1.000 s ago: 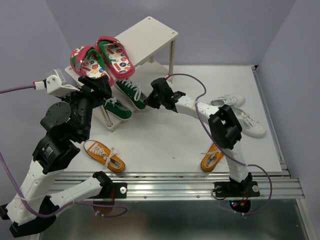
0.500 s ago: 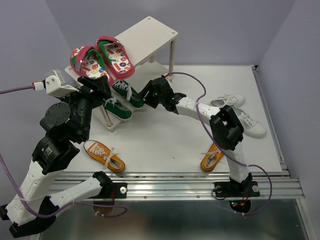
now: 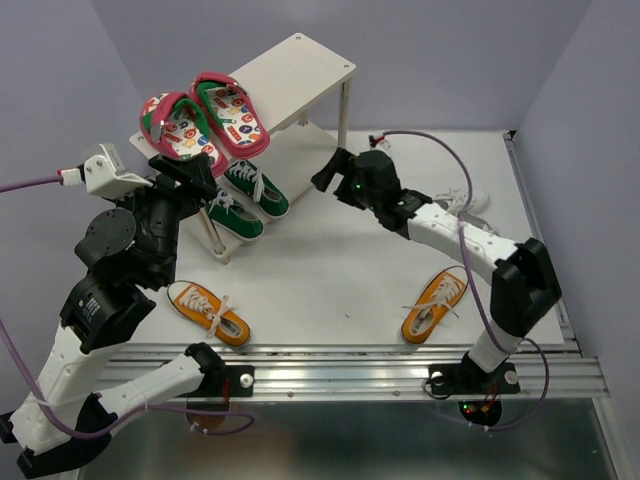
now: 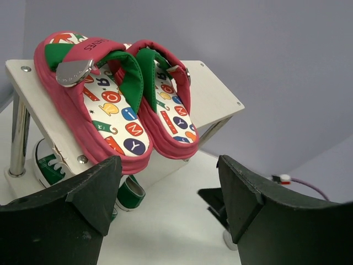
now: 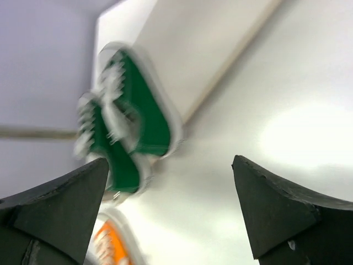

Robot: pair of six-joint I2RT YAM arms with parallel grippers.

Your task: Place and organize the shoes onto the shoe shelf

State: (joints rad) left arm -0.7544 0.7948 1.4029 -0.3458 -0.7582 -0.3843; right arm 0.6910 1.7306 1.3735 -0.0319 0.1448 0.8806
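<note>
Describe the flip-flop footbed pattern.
Footbeds: white with multicoloured letters and shapes; clearest in left wrist view.

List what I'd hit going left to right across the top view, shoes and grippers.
green sneakers → right gripper → orange sneaker near the right arm's base. Left out because their spans overlap these: flip-flops, other orange sneaker, white sneakers.

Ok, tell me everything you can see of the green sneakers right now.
The green sneakers are a small lace-up pair: green fabric-looking uppers, white laces, white soles and toe caps. They sit upright, side by side, on the lower tier of the shoe shelf, beneath the flip-flops, heels pointing out toward the table. Neither gripper touches them; the right gripper stands open, apart.
</note>
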